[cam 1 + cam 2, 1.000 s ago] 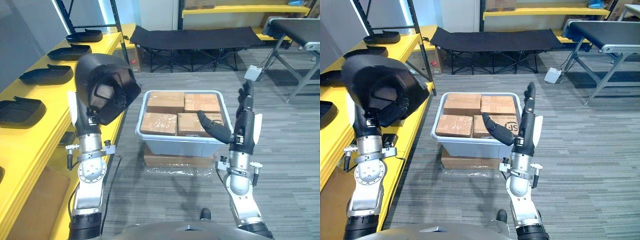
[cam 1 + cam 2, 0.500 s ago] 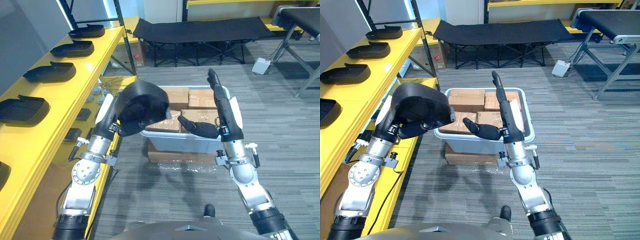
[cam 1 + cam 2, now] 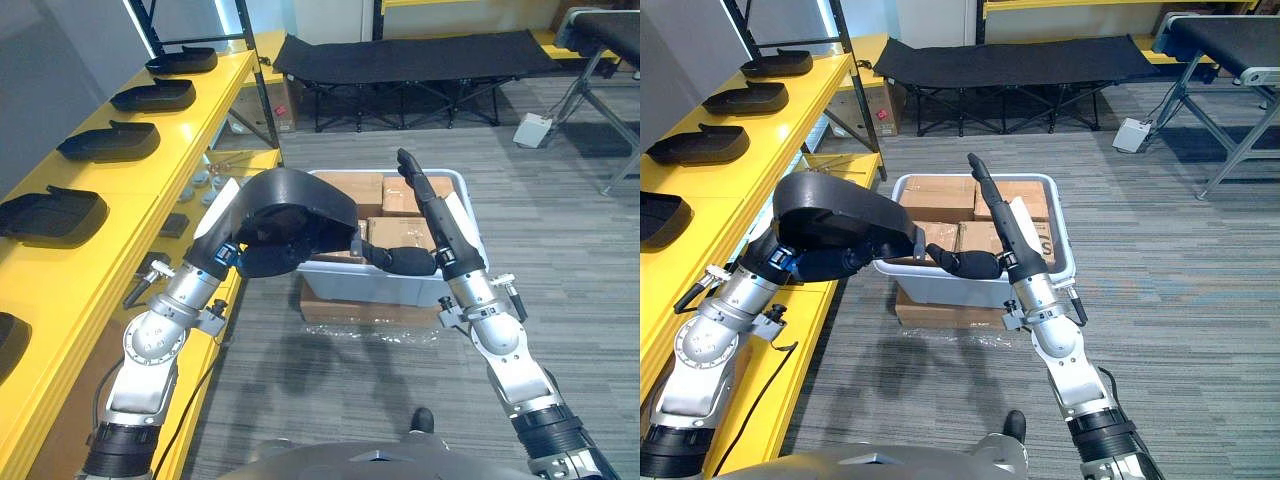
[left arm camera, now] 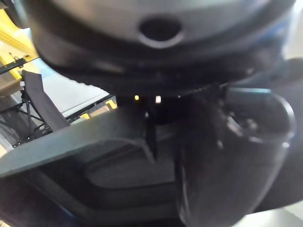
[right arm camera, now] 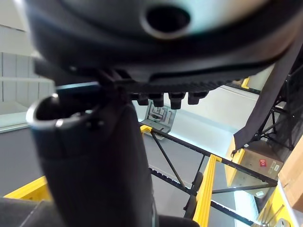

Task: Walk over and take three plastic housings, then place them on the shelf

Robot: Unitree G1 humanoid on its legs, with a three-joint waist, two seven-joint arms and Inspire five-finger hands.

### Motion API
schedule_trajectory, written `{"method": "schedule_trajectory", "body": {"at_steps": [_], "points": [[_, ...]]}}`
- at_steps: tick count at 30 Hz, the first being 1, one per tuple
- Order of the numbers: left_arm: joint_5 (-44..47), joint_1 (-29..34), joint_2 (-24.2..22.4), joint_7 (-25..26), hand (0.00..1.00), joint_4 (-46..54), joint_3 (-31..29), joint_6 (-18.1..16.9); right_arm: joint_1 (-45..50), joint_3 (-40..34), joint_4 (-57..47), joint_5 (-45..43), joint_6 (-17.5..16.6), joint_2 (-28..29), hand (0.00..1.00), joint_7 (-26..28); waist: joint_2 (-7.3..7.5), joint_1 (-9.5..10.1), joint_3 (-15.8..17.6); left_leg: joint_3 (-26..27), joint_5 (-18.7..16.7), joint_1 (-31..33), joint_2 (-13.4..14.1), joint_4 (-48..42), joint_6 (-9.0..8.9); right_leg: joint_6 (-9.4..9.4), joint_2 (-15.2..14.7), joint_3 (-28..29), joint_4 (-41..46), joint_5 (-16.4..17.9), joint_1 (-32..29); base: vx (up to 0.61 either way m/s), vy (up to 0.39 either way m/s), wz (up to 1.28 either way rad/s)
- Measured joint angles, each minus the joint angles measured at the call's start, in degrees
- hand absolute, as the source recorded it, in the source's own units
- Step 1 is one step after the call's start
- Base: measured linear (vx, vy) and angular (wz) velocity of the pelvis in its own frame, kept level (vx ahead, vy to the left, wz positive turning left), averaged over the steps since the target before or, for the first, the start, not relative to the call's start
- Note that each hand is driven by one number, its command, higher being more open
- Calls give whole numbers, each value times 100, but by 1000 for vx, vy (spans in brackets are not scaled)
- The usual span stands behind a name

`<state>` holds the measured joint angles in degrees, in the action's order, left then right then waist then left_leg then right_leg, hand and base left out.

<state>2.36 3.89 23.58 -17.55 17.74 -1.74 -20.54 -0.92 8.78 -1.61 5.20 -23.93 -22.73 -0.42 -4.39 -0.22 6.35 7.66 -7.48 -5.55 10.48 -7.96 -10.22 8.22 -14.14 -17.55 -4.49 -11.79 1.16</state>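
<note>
A black plastic housing [image 3: 290, 205] hangs in the air over the front left corner of the grey bin [image 3: 400, 286]. My left hand [image 3: 262, 262] is shut on it from below, fingers curled under its rim, and the left wrist view shows the housing [image 4: 94, 142] right past the thumb [image 4: 227, 156]. My right hand [image 3: 432, 216] stands open beside it over the bin, fingers straight and slanted up. Its thumb [image 3: 400, 262] reaches towards the housing's right edge; whether they touch I cannot tell. Several more black housings [image 3: 108, 142] lie in a row on the yellow shelf [image 3: 140, 190] at the left.
The grey bin holds brown cardboard boxes [image 3: 398, 232] and rests on a flat carton [image 3: 350, 310]. A black folding cot [image 3: 410, 52] stands behind it. A grey frame [image 3: 600, 30] shows at the far right. Grey carpet lies open to the right of the bin.
My left arm has swung the housing down and to the right, from beside the shelf to over the bin. My right hand has leaned in towards it. The camera has shifted too.
</note>
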Motion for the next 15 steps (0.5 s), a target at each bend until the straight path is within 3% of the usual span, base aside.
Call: {"method": "schedule_trajectory", "body": {"at_steps": [10, 15], "points": [[-38, -378, 92, 356, 0, 314, 7, -53, 0, 441, 13, -612, -68, 10, 100, 895, 48, 9, 0, -15, 0, 7, 0, 0, 0, 0, -1, -19, 0, 0, 6, 0, 0, 0], [-1, -411, 92, 352, 0, 315, 42, -55, 0, 543, 13, -605, -67, 9, 100, 1021, 88, 10, -4, -15, 0, 8, -1, -1, 1, 0, -1, -19, 1, 0, 6, 0, 0, 0]]}}
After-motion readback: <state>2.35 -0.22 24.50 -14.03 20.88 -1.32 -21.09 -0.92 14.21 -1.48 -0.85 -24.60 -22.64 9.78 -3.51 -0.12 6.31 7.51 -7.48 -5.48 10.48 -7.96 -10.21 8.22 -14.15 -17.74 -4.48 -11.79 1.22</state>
